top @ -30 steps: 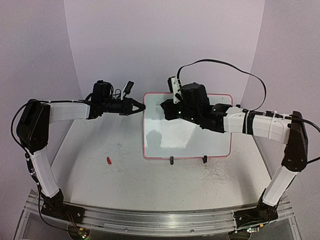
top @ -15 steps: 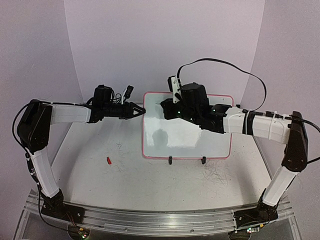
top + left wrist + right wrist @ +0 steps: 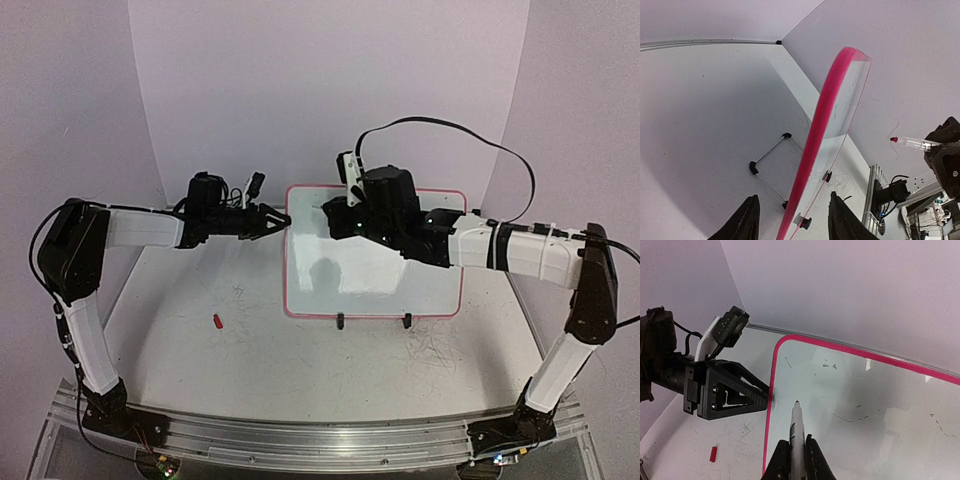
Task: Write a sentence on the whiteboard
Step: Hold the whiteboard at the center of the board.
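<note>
The whiteboard [image 3: 385, 285] stands tilted at frame centre. The left hand [image 3: 792, 212] straddles its left pink rim, fingers [image 3: 747, 222] moderately apart. The right hand [image 3: 797, 452] clamps a marker [image 3: 796, 422], its tip over the board's upper left.

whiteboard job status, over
Left gripper open, astride left rim of whiteboard. Right gripper shut on marker, tip over board. No writing yet. Nothing blocking.

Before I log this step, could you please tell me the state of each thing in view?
Board: propped up, no words written yet.
Marker: uncapped, tip by the board, contact unclear.
Cap: off, lying left of the board.
Left pincer: open, astride the board's left rim.
Right pincer: shut on the marker.
</note>
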{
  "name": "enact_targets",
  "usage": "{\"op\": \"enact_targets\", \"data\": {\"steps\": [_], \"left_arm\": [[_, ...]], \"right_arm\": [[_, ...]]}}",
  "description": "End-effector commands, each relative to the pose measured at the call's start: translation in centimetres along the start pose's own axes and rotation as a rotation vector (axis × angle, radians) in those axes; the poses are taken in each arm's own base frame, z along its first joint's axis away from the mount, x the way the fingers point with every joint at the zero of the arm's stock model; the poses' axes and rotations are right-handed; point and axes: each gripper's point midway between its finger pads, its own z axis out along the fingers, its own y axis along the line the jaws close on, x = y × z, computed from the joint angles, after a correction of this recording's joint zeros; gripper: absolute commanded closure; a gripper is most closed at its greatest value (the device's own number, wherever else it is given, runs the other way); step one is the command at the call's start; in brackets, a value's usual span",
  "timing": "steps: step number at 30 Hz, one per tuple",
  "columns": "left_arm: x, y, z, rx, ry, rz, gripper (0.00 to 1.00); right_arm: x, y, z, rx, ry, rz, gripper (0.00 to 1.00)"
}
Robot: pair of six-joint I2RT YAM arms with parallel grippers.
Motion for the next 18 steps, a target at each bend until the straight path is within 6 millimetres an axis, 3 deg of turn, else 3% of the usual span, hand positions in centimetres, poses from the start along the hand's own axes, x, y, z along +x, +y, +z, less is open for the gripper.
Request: {"op": "enact_targets", "data": {"steps": [1,5,11,18], "left_arm": [[-2.4,-2.6,0.3,0.136,-0.048,0.045,0.55],[-2.0,-2.4,0.6,0.164,-0.048,0.022,0.71],[-1.2,-2.2,0.5,0.169,-0.043,0.021,0.84],[0.3,-2.1,0.3,0.152,-0.039,0.043,0.91]], "right_arm": [[-3.3,0.4,-2.0,-0.016,-0.093,0.011,1.00],[-3.0,0.2,-2.0,-0.011,-0.088,0.007,1.00],[-3.0,0.1,-2.3,-0.008,-0.089,0.007,1.00],[-3.0,0.3,-2.5,-0.024,-0.088,0.009,1.00]]}}
